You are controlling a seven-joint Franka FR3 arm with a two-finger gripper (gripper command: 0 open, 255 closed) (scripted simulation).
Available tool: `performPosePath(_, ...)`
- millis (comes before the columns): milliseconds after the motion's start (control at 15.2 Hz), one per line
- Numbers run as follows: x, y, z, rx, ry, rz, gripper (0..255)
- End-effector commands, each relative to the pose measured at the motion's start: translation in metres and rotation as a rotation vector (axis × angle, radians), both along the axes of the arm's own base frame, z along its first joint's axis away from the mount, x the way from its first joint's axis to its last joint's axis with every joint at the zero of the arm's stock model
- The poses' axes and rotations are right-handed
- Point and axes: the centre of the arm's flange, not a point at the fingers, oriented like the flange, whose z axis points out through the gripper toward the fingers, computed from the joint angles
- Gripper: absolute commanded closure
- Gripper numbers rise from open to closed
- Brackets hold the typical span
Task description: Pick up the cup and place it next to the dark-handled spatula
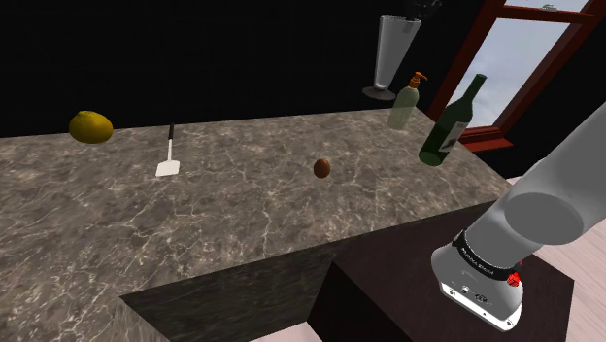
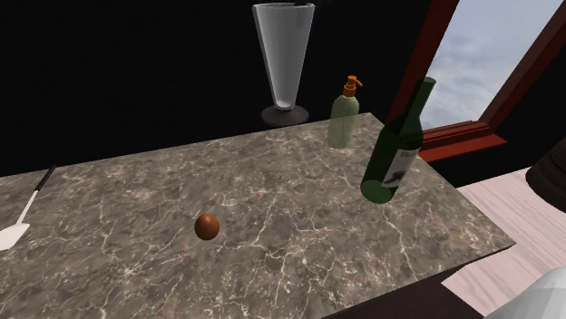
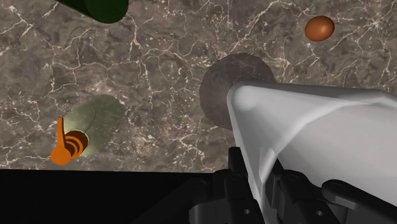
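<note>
1. We see the claw [image 3: 258,175] in the wrist view, closed on the cup [image 3: 318,133]. Its two black fingers [image 3: 236,167] stand just apart, with the cup's pale wall near the rim clasped between them.
2. The cup [image 1: 393,53] is a tall, clear, tapered glass on a dark round foot, and it stands upright. In the shoulder view the foot shows against the black area just above the counter's far edge. In the wrist view it hangs over the marble, so it looks lifted clear of the counter [image 1: 243,214], though we cannot be sure.
3. Taking the brown egg [image 1: 323,167] as the middle of a dial in the shoulder view, the cup sits at about 1 o'clock.
4. On the same dial the spatula [image 1: 169,155] lies at 9 o'clock, well apart from the cup. It lies flat with its white blade toward the camera and its dark handle pointing toward the far edge.
5. A yellow fruit [image 1: 90,126] rests between 9 and 10 o'clock, beyond the spatula and near the far edge.
6. A soap bottle [image 1: 405,105] with an orange pump stands at 2 o'clock, just beside the cup's foot.
7. A green wine bottle [image 1: 452,121] leans between 2 and 3 o'clock, its neck tipped toward the window [image 1: 486,58] with the red frame.
8. In the second exterior view the cup [image 2: 283,59] is at 1 o'clock from the brown egg [image 2: 207,227] — the soap bottle [image 2: 344,118] and wine bottle [image 2: 396,145] are further round at 2 o'clock.
9. The white arm [image 1: 554,204] rises from the dark stand [image 1: 388,291] at 4 o'clock in the shoulder view.
</note>
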Motion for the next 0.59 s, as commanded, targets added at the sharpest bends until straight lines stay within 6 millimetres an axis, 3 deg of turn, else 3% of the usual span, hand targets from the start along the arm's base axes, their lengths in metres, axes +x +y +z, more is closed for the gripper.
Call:
performPosePath(0,0.0,-0.001,0.011,0.0,0.0,0.0,255)
performPosePath(528,0.0,-0.001,0.053,0.0,0.0,0.0,255)
